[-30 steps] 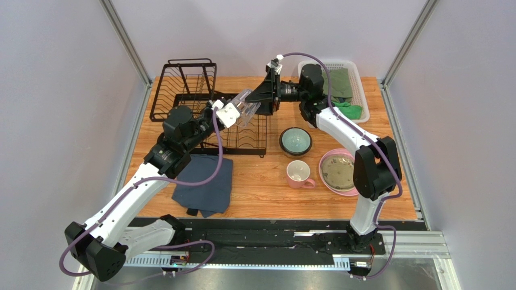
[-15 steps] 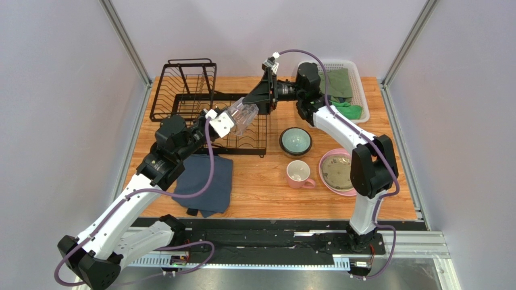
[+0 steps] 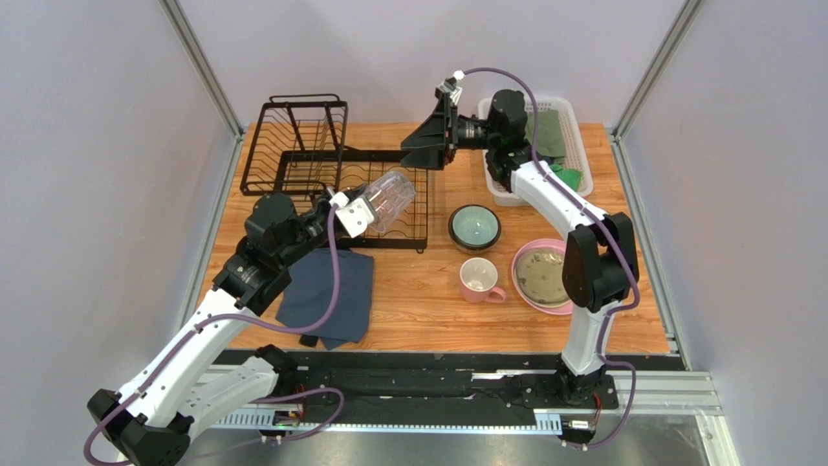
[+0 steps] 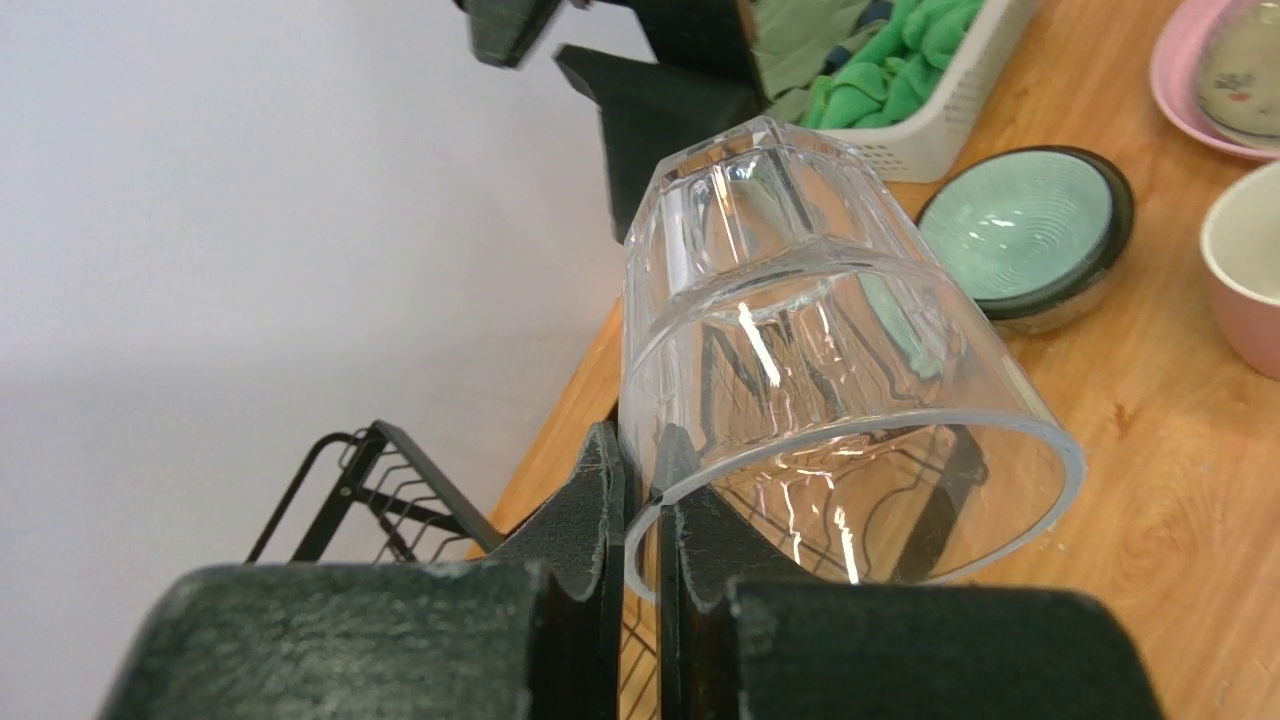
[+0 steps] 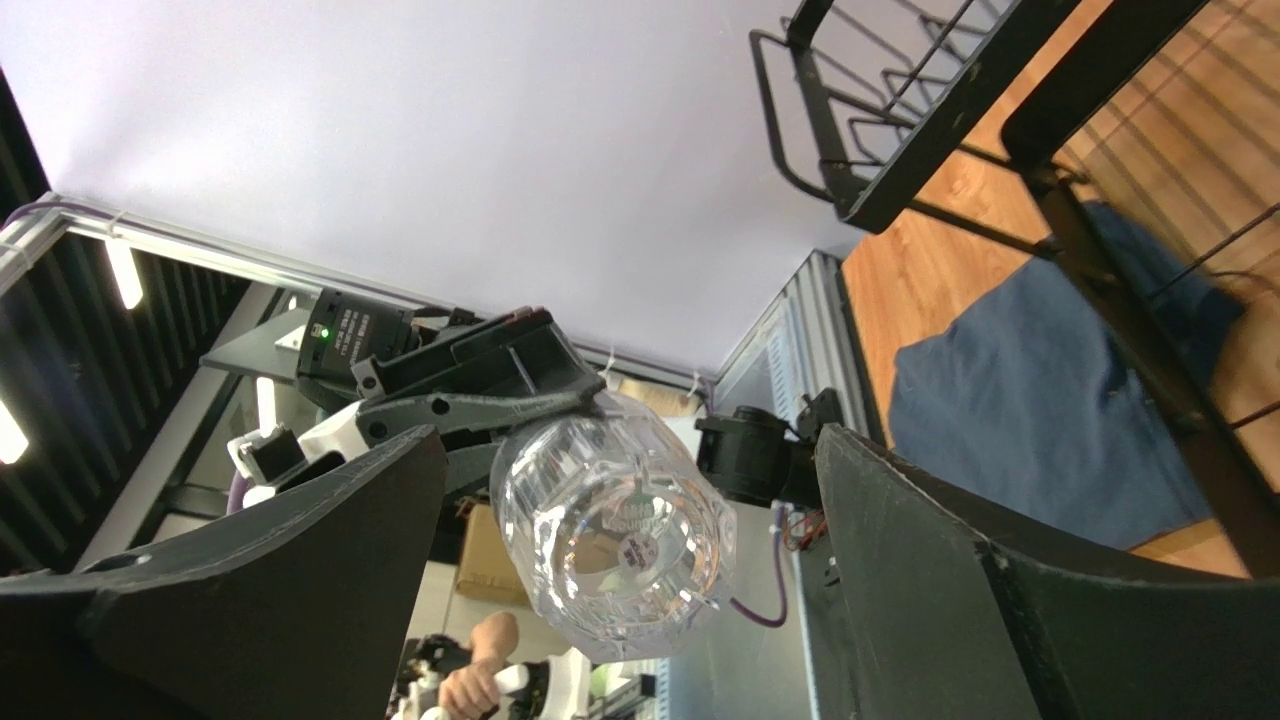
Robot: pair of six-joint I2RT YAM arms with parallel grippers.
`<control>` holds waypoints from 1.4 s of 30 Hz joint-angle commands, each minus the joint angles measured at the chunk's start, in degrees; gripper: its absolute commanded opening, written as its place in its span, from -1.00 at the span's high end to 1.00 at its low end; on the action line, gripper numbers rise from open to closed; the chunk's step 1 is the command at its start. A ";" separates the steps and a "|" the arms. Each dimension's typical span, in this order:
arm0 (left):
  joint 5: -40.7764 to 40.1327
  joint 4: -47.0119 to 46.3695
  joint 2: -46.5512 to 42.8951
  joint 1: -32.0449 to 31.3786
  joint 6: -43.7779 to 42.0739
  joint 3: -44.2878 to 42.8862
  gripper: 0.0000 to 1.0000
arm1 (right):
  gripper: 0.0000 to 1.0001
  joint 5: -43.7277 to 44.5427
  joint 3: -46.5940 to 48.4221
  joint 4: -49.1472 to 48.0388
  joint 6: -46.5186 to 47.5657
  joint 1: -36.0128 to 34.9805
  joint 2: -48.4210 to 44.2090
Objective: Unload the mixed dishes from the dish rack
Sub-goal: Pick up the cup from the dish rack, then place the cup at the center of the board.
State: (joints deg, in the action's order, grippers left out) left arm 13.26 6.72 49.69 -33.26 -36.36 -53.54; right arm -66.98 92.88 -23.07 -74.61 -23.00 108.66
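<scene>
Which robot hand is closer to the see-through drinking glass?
Left. The left gripper pinches the rim of the clear drinking glass; the right gripper is open, apart from it, farther back beside the white plastic basket.

The glass [image 3: 387, 199] is clear, the rack [image 3: 303, 99] black, the bowl [image 3: 474, 227] teal inside, the mug [image 3: 479, 279] pink.

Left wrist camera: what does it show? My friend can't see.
A clear faceted glass, tipped sideways, has its rim pinched in the left gripper's shut black jaws. Beyond it on the wooden table sit a teal-lined dark bowl and a white basket of green cloths.
</scene>
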 commanded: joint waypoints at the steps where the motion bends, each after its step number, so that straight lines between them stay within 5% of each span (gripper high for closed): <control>1: 6.77 4.60 -0.39 -0.23 -3.63 -2.44 1.00 | -0.96 0.01 4.49 8.33 8.05 2.43 -0.29; 4: 9.77 12.42 1.81 -0.23 -5.47 -6.39 1.00 | -0.96 1.58 7.57 20.99 19.22 3.57 -0.56; 10: 12.14 24.73 7.43 -0.84 -7.58 -12.81 1.00 | -0.96 5.71 7.57 29.80 28.52 5.86 -2.84; 19: 4.68 44.16 26.65 -8.04 -5.04 -26.78 1.00 | -0.96 23.37 11.97 53.28 49.99 7.45 -6.18; 42: -5.61 68.77 61.57 -17.37 0.85 -51.13 1.00 | -0.96 29.28 3.98 59.28 59.31 12.81 -13.83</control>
State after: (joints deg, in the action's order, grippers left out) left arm 9.37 70.46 108.60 -49.54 -37.56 -100.36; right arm -37.89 97.47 36.14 -17.76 -10.94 98.80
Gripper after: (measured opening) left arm 0.064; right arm 0.982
